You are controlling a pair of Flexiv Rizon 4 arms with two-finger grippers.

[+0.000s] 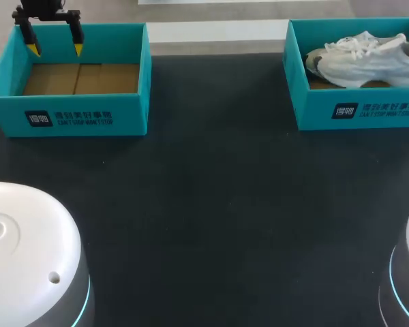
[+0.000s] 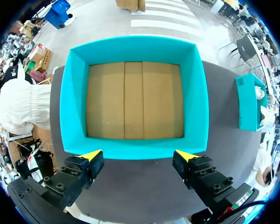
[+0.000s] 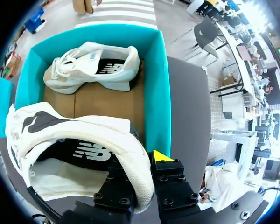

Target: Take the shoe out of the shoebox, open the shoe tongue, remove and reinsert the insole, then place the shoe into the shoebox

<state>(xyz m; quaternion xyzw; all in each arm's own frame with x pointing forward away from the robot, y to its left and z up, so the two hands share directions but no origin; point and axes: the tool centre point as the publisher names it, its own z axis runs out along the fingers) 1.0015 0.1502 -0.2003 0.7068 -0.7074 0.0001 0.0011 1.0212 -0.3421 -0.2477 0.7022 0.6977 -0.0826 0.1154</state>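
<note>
Shoe [image 3: 79,140] was pinched at its heel rim by the R gripper [image 3: 144,163], at the R shoebox [image 3: 161,93]; a 2nd shoe [image 3: 93,65] lay inside. L gripper [image 2: 138,155] was spread wide above the L shoebox [image 2: 130,46] wall.

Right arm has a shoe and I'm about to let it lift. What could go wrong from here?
1. The right gripper pinches only the heel rim of the held shoe, so it might tilt or slip out.
2. The second shoe lies in the shoebox just ahead; the held one may catch on it or on the wall.
3. The left gripper hangs open at the empty box, too far away to help.
</note>
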